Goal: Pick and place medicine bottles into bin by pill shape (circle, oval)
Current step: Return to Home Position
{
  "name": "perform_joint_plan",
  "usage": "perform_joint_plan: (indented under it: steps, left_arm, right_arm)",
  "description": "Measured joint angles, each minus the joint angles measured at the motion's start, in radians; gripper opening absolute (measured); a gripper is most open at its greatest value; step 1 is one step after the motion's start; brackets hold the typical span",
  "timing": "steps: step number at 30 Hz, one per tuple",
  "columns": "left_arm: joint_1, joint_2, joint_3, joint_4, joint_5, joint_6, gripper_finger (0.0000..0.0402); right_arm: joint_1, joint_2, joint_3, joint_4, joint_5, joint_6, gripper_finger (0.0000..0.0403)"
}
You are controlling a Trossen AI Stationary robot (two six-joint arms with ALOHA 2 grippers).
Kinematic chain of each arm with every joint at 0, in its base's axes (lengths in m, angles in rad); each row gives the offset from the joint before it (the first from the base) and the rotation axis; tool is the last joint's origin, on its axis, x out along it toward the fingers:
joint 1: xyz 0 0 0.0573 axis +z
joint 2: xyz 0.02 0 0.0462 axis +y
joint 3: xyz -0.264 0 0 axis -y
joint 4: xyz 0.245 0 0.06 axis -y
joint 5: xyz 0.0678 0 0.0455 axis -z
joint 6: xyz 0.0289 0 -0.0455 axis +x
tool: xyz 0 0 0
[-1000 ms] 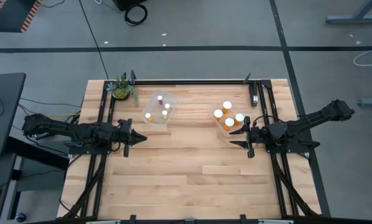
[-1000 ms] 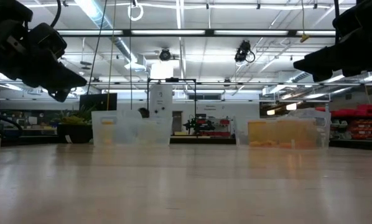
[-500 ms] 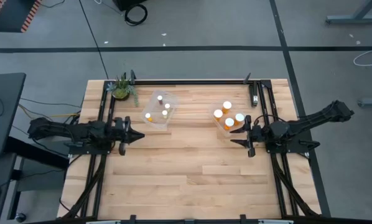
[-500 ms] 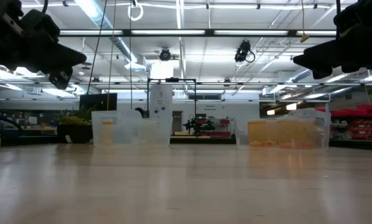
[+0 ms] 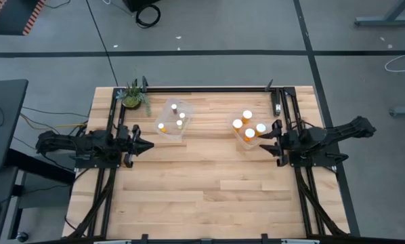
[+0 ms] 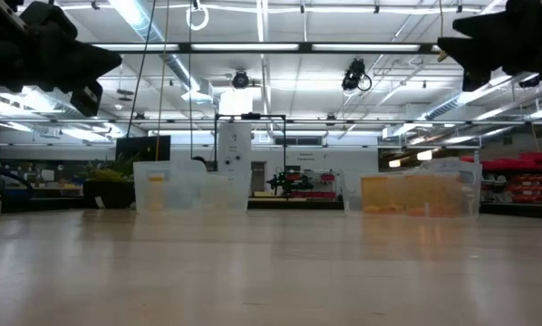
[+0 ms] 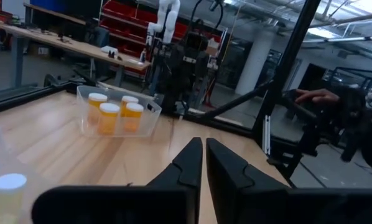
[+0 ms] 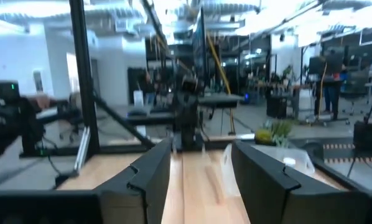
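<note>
Both arms are drawn farther back toward the table's (image 5: pixel 202 196) side edges, the left gripper (image 5: pixel 147 144) nearly closed, the right gripper (image 5: pixel 265 141) spread and empty; the retreat is best kept level, clear of the bins (image 5: pixel 166 133). Eight medicine bottles (image 5: pixel 247 114) are held there, near the table's back edge; pill shapes cannot be read.

Four small white-capped medicine bottles (image 5: pixel 179 124) stand upright in the left clear plastic bin (image 5: pixel 167 116), and four bigger orange translucent bottles (image 5: pixel 249 133) stand in the right clear bin (image 5: pixel 241 140).
</note>
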Motion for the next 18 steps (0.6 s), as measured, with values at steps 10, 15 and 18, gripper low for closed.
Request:
perform_joint_plan:
  steps: [10, 15, 18]
  left_arm:
    - [0.000, 0.000, 0.000, -0.010, 0.000, 0.000, 0.0020]
    - [0.000, 0.000, 0.000, -0.011, 0.000, 0.000, 0.0029]
    - [0.000, 0.000, 0.000, -0.011, 0.000, 0.000, 0.0032]
  right_arm:
    - [-0.042, -0.135, 0.001, -0.022, 0.000, 0.000, 0.0178]
    - [-0.088, -0.135, 0.001, -0.158, -0.001, 0.000, 0.0178]
    - [-0.113, -0.135, 0.001, -0.279, -0.002, 0.000, 0.0178]
